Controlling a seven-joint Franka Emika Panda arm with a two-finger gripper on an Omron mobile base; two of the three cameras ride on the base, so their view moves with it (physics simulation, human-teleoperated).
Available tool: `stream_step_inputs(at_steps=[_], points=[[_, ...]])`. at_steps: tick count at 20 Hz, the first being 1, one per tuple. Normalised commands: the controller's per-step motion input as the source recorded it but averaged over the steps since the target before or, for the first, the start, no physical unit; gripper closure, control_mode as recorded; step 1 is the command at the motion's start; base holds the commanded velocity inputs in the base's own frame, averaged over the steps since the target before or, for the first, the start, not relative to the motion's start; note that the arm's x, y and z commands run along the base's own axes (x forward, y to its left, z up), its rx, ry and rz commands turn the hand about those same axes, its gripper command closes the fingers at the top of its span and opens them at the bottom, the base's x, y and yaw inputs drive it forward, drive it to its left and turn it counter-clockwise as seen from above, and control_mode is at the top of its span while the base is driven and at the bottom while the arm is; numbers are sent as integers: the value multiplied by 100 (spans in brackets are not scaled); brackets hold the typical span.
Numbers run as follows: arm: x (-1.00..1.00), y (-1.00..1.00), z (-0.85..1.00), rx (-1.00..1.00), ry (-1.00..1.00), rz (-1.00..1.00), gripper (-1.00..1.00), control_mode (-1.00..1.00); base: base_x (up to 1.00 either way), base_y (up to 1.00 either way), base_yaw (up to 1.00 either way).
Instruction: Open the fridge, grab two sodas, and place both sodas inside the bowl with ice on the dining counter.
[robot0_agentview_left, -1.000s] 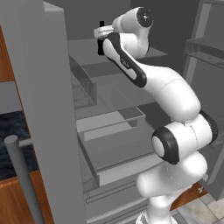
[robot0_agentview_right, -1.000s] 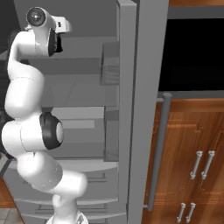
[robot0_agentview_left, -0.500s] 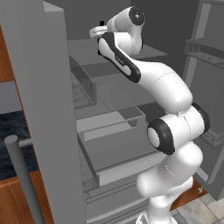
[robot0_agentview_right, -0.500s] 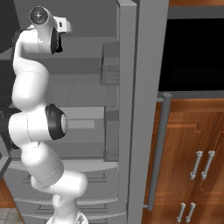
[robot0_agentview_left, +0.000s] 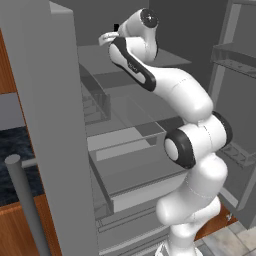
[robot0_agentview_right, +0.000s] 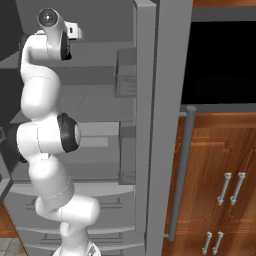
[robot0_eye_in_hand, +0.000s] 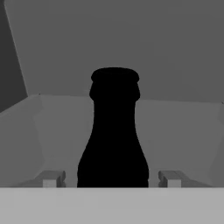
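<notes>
The fridge (robot0_agentview_left: 45, 100) stands open, its grey shelves bare but for a black bottle in the base views. One of the sodas, a slim black contoured bottle (robot0_eye_in_hand: 113, 131), stands upright on a grey shelf right in front of the hand. My gripper (robot0_eye_in_hand: 110, 178) is open with a finger on either side of the bottle's lower body, and a small gap shows on each side. The hand (robot0_agentview_left: 109, 38) reaches deep onto the upper shelf, seen from the other side as the hand (robot0_agentview_right: 74, 31) at the top left. The bowl and the dining counter are out of view.
A grey drawer (robot0_agentview_left: 135, 170) is shut below the arm. The left door (robot0_agentview_left: 40, 125) and the right door (robot0_agentview_left: 235, 100) with bins flank it. A door bin (robot0_agentview_right: 125, 75) hangs close to the arm. Wood cabinets (robot0_agentview_right: 220, 190) stand to the right.
The arm has stretched up and reached a little deeper over the upper fridge shelf. The doors and the drawer have not moved.
</notes>
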Motion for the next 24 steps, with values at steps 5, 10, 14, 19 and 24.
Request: stream_step_inputs(at_steps=[5,10,14,19,24], points=[[4,7,-8,0,1,0,100,-100,0,0,0],[0,0,0,0,0,0,100,-100,0,0,0],[-28,-14,-11,0,0,0,100,-100,0,0,0],[-74,-30,-27,2,-3,0,100,-100,0,0,0],[-97,-24,-29,7,-9,0,100,-100,0,0,0]])
